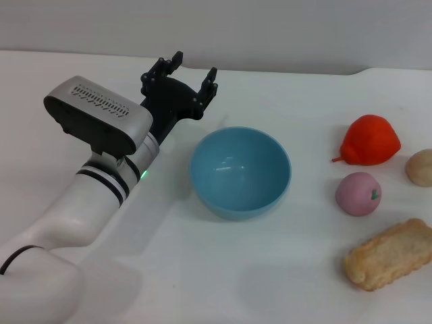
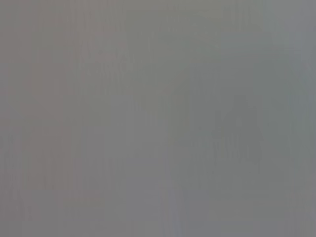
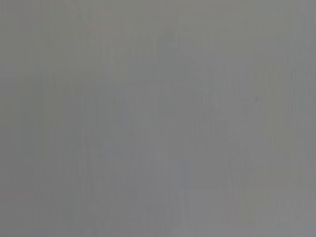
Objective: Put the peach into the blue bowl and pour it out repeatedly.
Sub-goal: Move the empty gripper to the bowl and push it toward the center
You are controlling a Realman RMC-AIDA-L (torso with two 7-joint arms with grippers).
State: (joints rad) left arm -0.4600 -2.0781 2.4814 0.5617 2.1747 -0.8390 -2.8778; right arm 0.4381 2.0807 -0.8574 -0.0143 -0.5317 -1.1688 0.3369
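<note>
The blue bowl [image 1: 240, 171] stands upright and empty in the middle of the white table. The pale-pink peach [image 1: 358, 194] lies on the table to the right of the bowl, apart from it. My left gripper [image 1: 191, 75] is open and empty, behind and to the left of the bowl, with its fingers pointing away from me. My right gripper is out of view. Both wrist views show only plain grey.
A larger red-orange pointed fruit [image 1: 368, 140] lies behind the peach. A beige ball [image 1: 420, 167] sits at the right edge. A tan bread-like piece [image 1: 390, 254] lies in front of the peach. The table's far edge [image 1: 270, 67] meets a grey wall.
</note>
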